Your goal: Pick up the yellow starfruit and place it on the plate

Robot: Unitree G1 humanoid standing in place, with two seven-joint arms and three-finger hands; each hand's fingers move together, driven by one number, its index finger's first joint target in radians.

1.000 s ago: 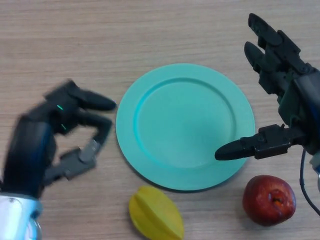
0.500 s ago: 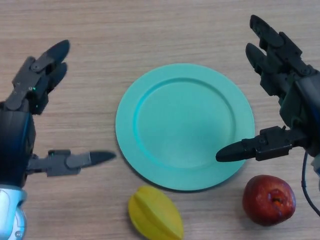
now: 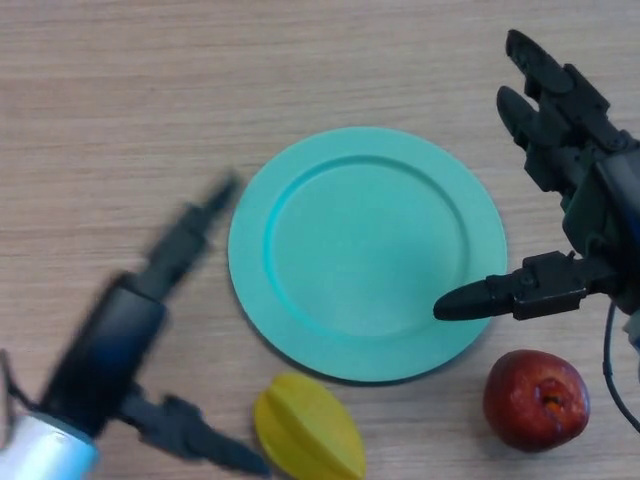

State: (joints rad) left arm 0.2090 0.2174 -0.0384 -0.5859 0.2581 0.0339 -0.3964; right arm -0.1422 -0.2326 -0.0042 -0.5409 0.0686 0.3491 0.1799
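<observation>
Since half a second ago, the left hand [image 3: 125, 335] has swung down and toward the near edge of the table [image 3: 120, 100], closing much of the gap to the yellow starfruit [image 3: 308, 428]. Its fingers are spread wide and straight and it holds nothing: the long fingers reach up toward the left rim of the green plate [image 3: 367, 252], while the thumb stretches along the near side, its tip just beside the starfruit's left edge; whether it touches cannot be told. That fruit lies on the wood just near of the plate's rim, slightly left of the plate's middle. Over at the right, the right hand [image 3: 580, 215] hangs open and empty, its thumb over the plate's right rim. A red apple [image 3: 536, 399] sits near of that thumb, right of the starfruit.
</observation>
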